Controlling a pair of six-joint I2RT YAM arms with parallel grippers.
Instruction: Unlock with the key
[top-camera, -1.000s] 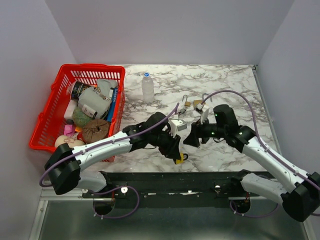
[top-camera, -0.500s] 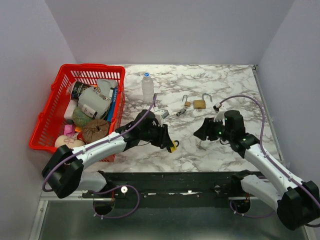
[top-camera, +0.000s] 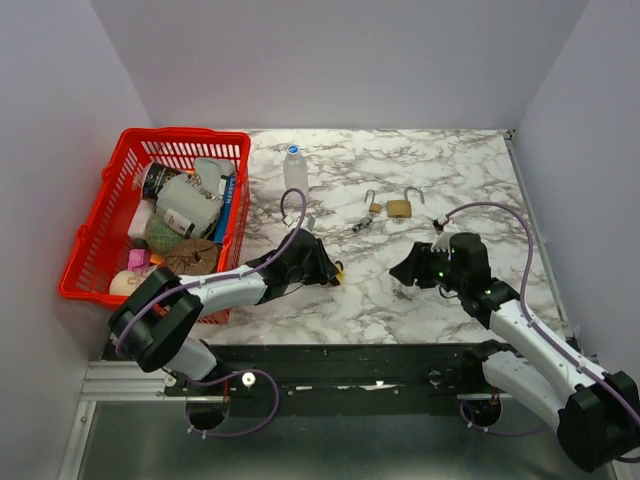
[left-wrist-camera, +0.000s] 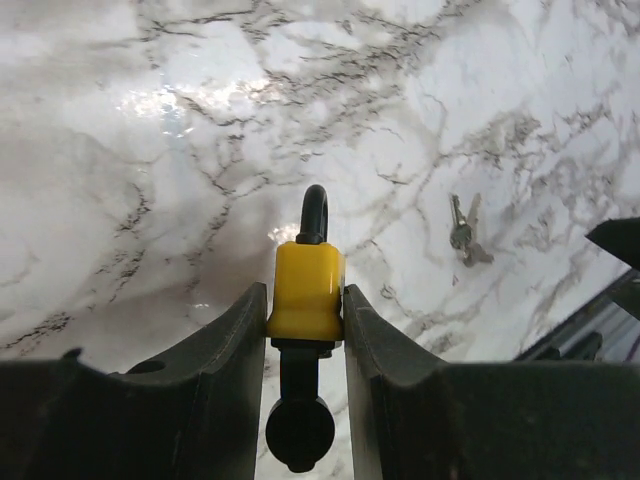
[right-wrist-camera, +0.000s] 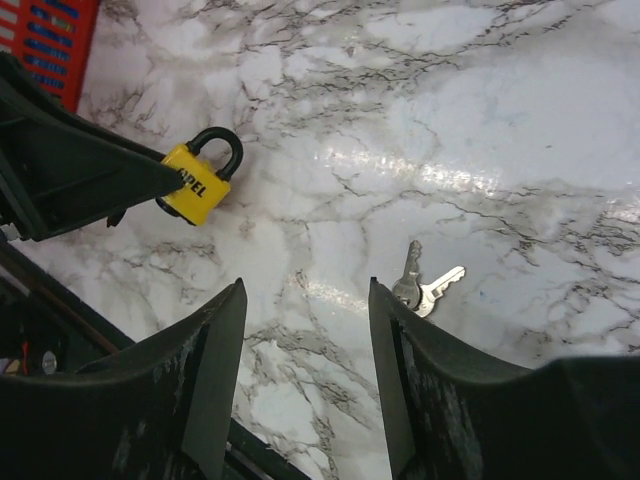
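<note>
Marbled desk (top-camera: 450, 170) lies under both arms. The left pincer (left-wrist-camera: 304, 298) is clamped on a yellow padlock (right-wrist-camera: 197, 187), whose shackle points away from it. The right pincer (right-wrist-camera: 305, 288) stands spread and empty, with the keys (right-wrist-camera: 422, 285) lying just beyond one fingertip.

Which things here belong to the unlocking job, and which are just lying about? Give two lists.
Job in hand:
- yellow padlock, clamped in the left pincer
- keys on the table, below the open right pincer; probably the ones needed

Lying about:
- bottle
- basket of oddments
- brass padlocks
- spare keys beside them
</note>
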